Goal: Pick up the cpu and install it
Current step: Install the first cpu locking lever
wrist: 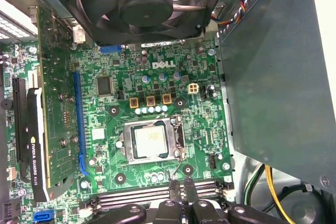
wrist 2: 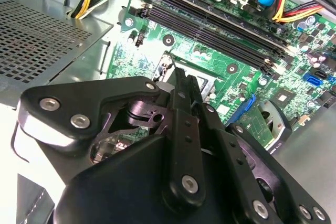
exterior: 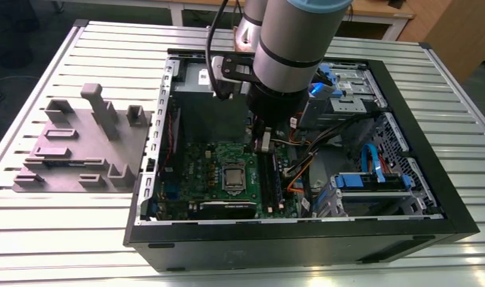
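In the first wrist view the cpu point(wrist: 150, 137) is seen seated inside the socket frame point(wrist: 151, 140); the gripper point(wrist: 181, 188) is clenched, grasping nothing, above the motherboard point(wrist: 115, 111)

My arm point(exterior: 294, 45) comes down into frame from the top of the exterior view, its thick grey final link standing nearly vertical with a black band around it. A black cable point(exterior: 216, 48) runs down alongside it to the black wrist bracket point(exterior: 230, 67). Below that the gripper point(exterior: 262, 143) points straight down. In the first wrist view I see its two slim black fingertips point(wrist: 174, 187) side by side, pressed close together with hardly any gap. In the second wrist view the black finger linkage point(wrist 2: 185, 129) looks folded inward, nothing between the fingers.
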